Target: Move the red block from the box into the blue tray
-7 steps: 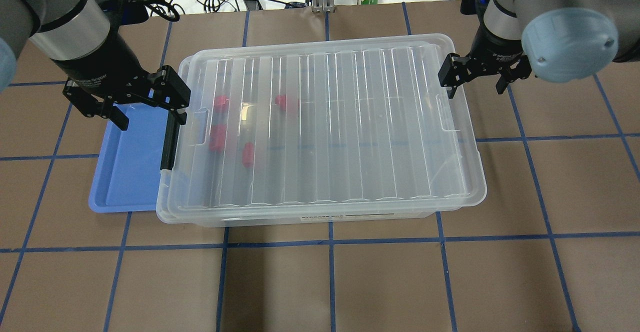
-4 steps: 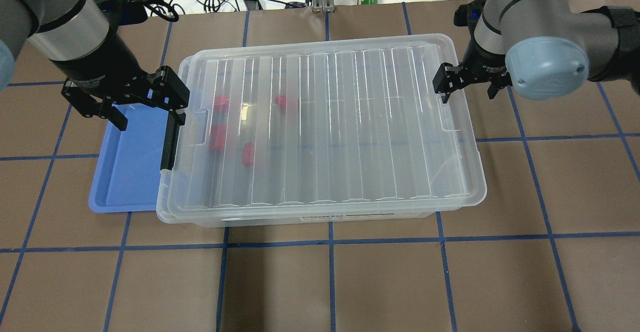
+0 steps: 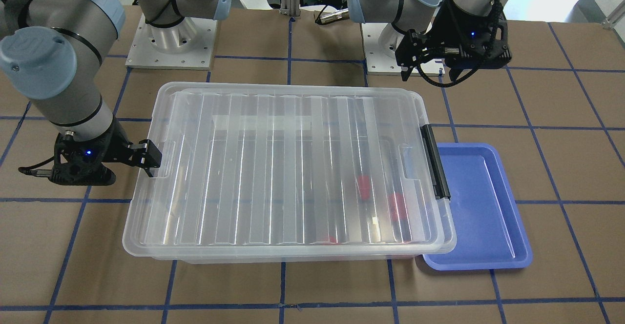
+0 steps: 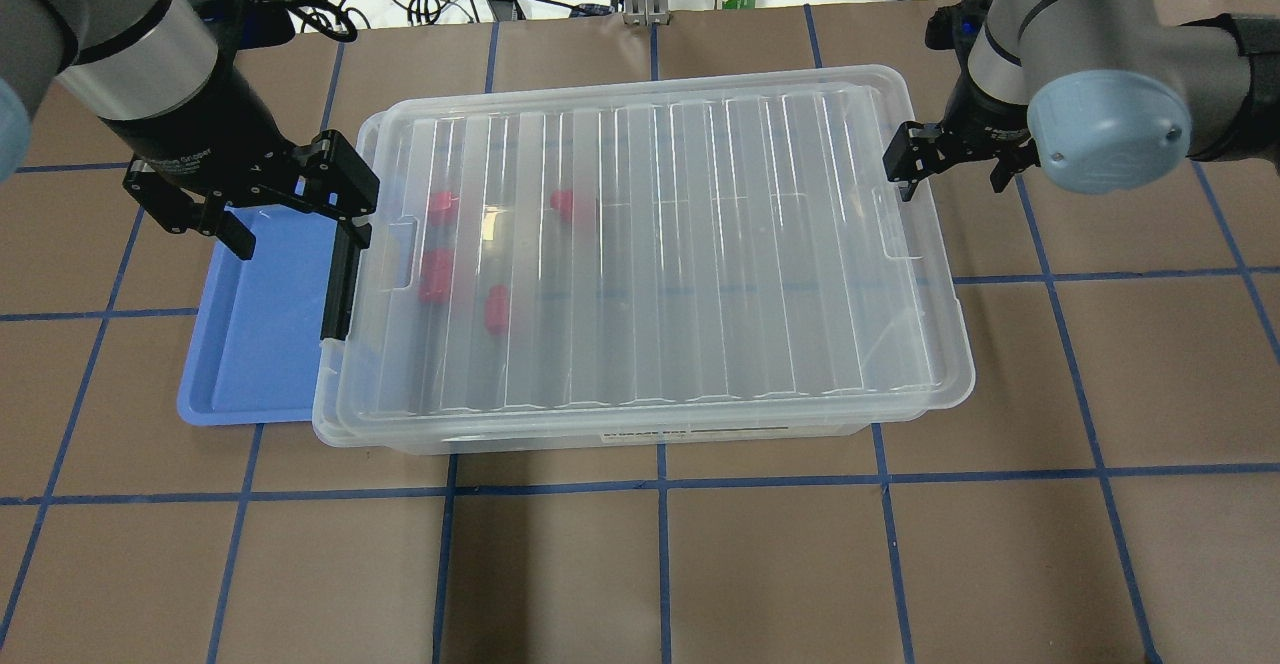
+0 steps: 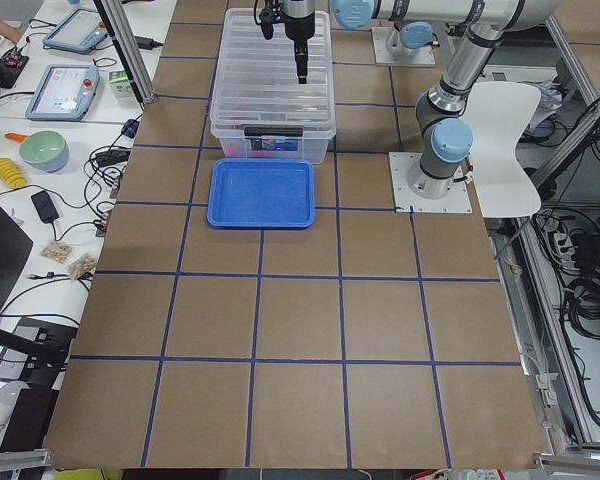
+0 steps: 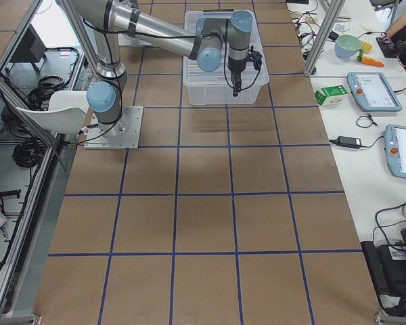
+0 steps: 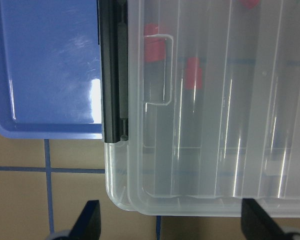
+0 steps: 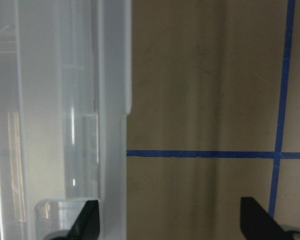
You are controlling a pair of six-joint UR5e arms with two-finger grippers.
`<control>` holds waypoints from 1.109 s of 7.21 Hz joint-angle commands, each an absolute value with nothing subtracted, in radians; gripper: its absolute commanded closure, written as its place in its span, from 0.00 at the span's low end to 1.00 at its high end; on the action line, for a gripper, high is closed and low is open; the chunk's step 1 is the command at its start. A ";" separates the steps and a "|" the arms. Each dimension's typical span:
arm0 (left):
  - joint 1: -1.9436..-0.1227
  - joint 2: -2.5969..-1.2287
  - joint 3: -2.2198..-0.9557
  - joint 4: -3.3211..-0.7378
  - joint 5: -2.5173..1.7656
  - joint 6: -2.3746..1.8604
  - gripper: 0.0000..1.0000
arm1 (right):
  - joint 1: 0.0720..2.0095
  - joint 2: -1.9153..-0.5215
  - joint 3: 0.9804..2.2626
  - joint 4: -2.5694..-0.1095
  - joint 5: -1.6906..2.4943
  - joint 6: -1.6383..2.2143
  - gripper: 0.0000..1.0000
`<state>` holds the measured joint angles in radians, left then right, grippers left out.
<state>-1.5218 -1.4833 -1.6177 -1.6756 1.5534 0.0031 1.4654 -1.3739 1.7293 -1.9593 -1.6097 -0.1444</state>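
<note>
While lid (image 4: 650, 244) covers red block (image 4: 565, 204) in box (image 4: 640, 435), left tool (image 4: 297, 235), right tool (image 4: 951, 184) gape empty.

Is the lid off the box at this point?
No, the ribbed lid lies flat over the box, covering the whole opening in the overhead view.

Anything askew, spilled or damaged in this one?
Nothing stands out: the lid covers the box, red pieces lie inside, and the tray sits empty beside the latch end.
</note>
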 commanded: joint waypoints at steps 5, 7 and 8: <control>-1.522 -1.483 -1.617 -1.675 1.554 0.003 0.00 | 1.327 -1.376 1.729 -1.951 -1.620 -0.287 0.00; -1.522 -1.483 -1.617 -1.674 1.554 0.005 0.00 | 1.295 -1.382 1.726 -1.945 -1.621 -0.298 0.00; -1.522 -1.483 -1.617 -1.674 1.554 0.005 0.00 | 1.287 -1.381 1.726 -1.945 -1.623 -0.298 0.00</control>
